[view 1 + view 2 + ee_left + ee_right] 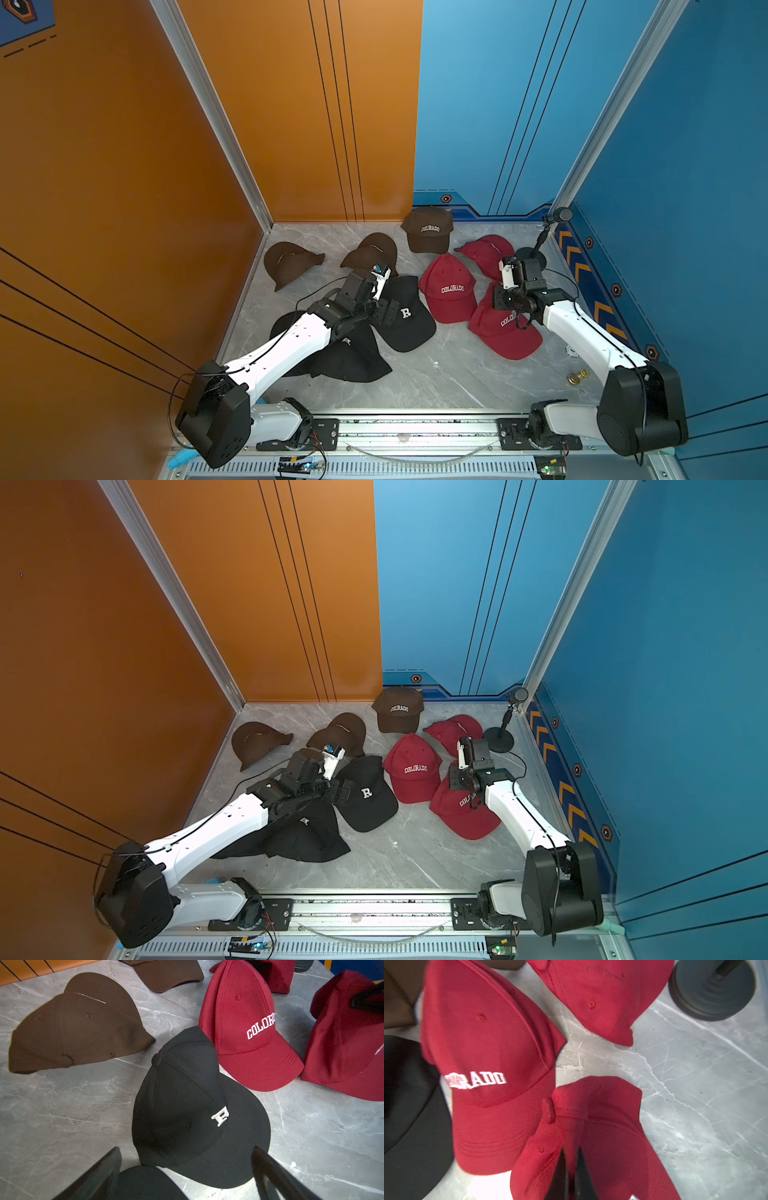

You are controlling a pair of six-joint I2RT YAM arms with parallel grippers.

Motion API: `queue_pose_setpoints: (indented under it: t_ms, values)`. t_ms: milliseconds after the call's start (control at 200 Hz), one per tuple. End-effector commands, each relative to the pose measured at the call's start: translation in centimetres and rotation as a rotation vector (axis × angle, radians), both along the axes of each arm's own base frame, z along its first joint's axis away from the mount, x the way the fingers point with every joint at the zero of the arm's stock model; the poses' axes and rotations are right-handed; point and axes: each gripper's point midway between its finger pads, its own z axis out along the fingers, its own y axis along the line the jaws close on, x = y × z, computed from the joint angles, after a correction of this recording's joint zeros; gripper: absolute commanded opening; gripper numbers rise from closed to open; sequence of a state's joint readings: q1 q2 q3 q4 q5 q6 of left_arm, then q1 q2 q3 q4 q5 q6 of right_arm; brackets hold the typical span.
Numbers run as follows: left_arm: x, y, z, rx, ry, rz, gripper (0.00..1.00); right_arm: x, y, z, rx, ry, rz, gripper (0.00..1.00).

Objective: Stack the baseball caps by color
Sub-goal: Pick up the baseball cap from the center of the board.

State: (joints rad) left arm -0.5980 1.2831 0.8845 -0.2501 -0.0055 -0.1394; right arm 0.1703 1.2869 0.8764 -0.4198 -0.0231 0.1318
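1. Red cloth is pinched in the right pincer (571, 1154): its fingers are pressed together on the crown of the near red cap (505, 338) (a thin fold shows between them in the right wrist view).
2. Just beside that cap lies the middle red cap (449, 293) with white COLORADO lettering. Behind both is the far red cap (486, 249). All three rest on the grey marbled worktop (436, 374).
3. The left pincer (187, 1148) is spread wide, its fingers standing apart above the brim of the black cap with the R (409, 320).
4. A black heap (353, 361) of caps lies under the left arm (286, 349), just beside the R cap (I cannot tell how many are in it).
5. Three brown ones sit toward the back:
   - the left brown cap (291, 264), near the orange wall
   - the middle brown cap (374, 251), just behind the left wrist
   - the brown COLORADO cap (428, 232), upright at the back wall
6. A microphone stand (532, 255) is in the far right corner, near the far red cap.
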Motion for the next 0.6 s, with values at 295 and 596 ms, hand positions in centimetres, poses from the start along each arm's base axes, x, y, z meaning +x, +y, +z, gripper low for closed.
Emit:
queue_pose_setpoints:
  t_ms: [295, 596]
  values:
    - [-0.7, 3.5, 1.3, 0.016, -0.107, 0.106, 0.98, -3.4, -1.4, 9.0, -0.039, -0.170, -0.131, 0.00]
    - [-2.6, 7.1, 1.8, 0.010, -0.198, 0.214, 0.98, -1.4, 0.1, 13.0, 0.018, -0.260, -0.151, 0.00]
